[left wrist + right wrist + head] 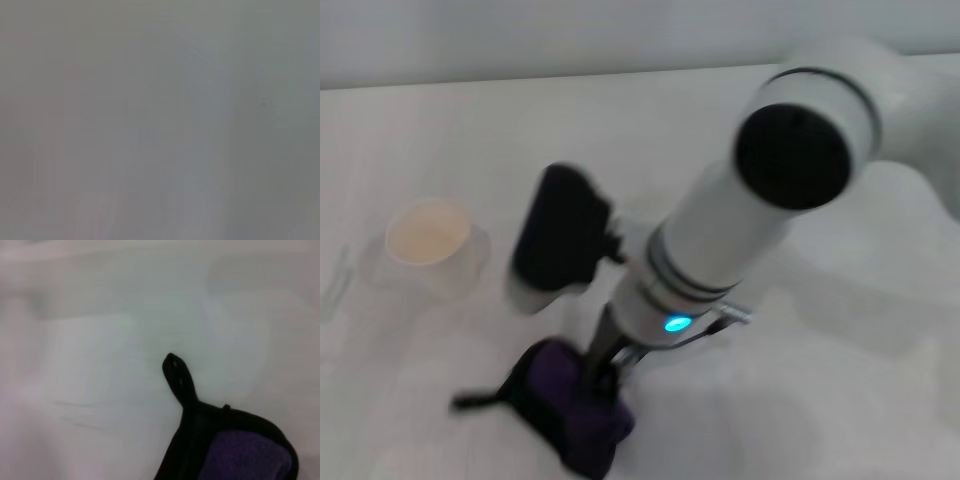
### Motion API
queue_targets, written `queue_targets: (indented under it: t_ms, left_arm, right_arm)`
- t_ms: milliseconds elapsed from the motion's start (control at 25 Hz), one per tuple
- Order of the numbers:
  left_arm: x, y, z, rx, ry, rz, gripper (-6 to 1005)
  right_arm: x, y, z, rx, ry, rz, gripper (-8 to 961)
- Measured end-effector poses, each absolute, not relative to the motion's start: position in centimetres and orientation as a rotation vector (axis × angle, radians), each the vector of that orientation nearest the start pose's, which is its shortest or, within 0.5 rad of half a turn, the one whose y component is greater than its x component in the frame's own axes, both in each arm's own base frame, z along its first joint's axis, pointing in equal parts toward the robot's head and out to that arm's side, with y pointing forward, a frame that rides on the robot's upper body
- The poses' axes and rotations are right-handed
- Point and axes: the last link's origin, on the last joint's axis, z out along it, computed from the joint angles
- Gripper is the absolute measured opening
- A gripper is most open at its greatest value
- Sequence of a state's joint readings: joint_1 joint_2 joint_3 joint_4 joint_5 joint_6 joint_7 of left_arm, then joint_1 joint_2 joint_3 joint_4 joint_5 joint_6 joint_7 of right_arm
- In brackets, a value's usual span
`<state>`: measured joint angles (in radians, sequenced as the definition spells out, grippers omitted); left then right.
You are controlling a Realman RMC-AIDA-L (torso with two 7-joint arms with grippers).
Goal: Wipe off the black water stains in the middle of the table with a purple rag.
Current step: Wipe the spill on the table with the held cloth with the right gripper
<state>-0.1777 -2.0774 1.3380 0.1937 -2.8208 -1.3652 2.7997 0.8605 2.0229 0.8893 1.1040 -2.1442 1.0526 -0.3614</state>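
The purple rag (575,415) lies bunched on the white table (840,400) near the front edge, its black loop tab (470,402) pointing left. My right gripper (602,362) reaches down from the right and is shut on the rag's top. In the right wrist view the rag (240,452) shows with its black edging and loop tab (176,374) on the bare table (100,365). The black water stain shows in no view. My left gripper is out of view; the left wrist view shows only plain grey.
A white paper cup (428,242) stands on the table to the left of the arm. My right arm's white forearm (760,200) and its black wrist block (558,235) cover the middle of the table.
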Motion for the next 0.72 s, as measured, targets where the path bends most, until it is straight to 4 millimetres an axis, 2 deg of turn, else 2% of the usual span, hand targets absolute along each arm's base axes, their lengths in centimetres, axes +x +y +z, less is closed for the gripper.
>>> queue_targets:
  t_ms: [240, 720]
  left_arm:
    - [-36.6, 25.5, 1.4, -1.636, -0.49, -0.747, 862]
    - [-36.8, 25.8, 1.3, -1.631, -0.508, -0.73, 861]
  right_arm:
    - [15.3, 32.5, -12.1, -2.793, 0.678, -0.588, 90]
    - [21.8, 35.3, -5.3, -2.519, 0.916, -0.654, 96]
